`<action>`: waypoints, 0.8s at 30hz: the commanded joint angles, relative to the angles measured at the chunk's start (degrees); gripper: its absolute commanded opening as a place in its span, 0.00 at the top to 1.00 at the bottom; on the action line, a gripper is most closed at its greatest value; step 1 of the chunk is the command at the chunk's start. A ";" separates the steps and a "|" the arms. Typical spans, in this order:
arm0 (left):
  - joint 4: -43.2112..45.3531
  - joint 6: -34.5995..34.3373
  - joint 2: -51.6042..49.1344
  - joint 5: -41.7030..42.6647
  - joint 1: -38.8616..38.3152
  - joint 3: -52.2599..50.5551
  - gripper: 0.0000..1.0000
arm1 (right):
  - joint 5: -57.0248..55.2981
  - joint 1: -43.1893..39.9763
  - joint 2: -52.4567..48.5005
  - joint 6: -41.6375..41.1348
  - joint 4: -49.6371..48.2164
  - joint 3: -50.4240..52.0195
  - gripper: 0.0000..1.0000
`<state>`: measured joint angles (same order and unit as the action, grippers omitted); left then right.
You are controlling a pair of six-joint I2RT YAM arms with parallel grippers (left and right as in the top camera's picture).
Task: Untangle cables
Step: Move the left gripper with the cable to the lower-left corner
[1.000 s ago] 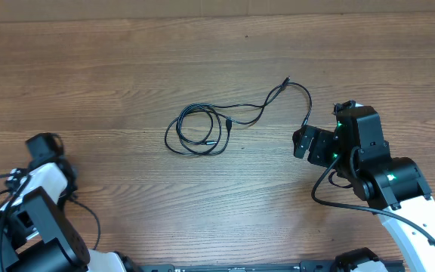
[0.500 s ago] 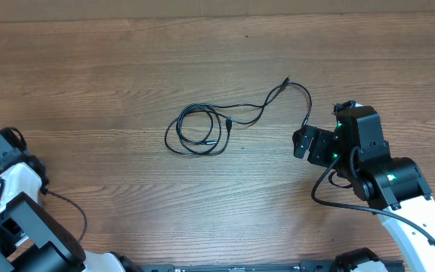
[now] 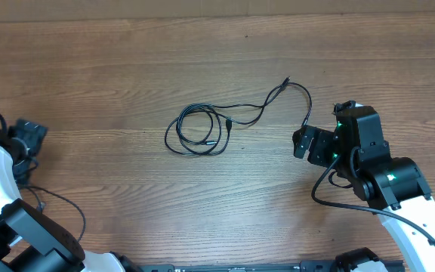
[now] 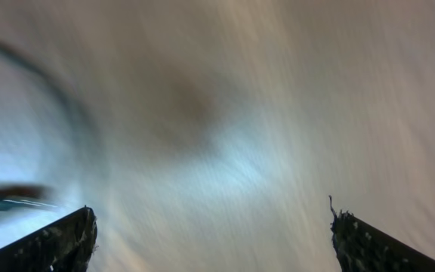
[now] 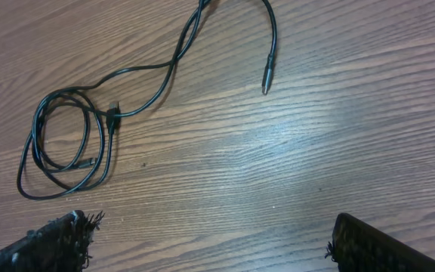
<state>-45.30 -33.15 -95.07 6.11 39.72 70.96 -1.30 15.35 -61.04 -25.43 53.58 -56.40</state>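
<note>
Overhead: the cables (image 3: 202, 130) lie mid-table, thin black cord coiled in loose loops; one strand snakes right and farther off, arches over and ends in a small plug (image 3: 305, 121) just beside the right gripper (image 3: 302, 141), not touching it; the left gripper (image 3: 30, 130) sits at the table's left edge, well apart from the coil; bare brown wood-grain table (image 3: 127, 68) lies between, nothing in the way.

Left wrist: the picture is smeared; the left gripper (image 4: 210, 219) stands wide, its dark fingers (image 4: 59, 242) at the lower corners, nothing between them; a blurred dark cable curves at the left.

Right wrist: the right gripper (image 5: 211, 227) is spread wide and empty over bare table (image 5: 353, 113); the cables (image 5: 66, 143) coil to the left beyond it; the plug (image 5: 266, 79) lies farther off, clear of both fingers (image 5: 51, 245).
</note>
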 commanded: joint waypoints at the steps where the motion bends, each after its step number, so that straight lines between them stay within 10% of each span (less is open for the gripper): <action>1: -2.69 7.48 -0.17 22.58 -2.03 -0.46 0.00 | 0.09 -0.26 0.09 0.13 -0.31 -0.55 0.00; 17: -22.88 -1.44 30.75 7.63 -3.28 -5.22 0.00 | 0.09 -0.26 0.09 0.15 -0.31 -0.55 0.00; 19: -24.72 -7.39 37.38 3.61 -3.30 -9.07 0.40 | 0.11 -0.26 0.09 0.13 -0.31 -0.55 0.00; 20: -25.62 -11.54 40.63 1.95 -3.30 -12.31 0.91 | 0.09 -0.26 0.09 0.15 -0.31 -0.55 0.00; 24: -27.21 -26.25 45.13 -3.72 -3.30 -21.73 0.96 | 0.09 -0.26 0.09 0.15 -0.31 -0.55 0.00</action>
<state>-71.81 -44.51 -51.86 9.47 36.45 55.72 -1.30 15.35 -61.06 -25.41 53.56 -56.40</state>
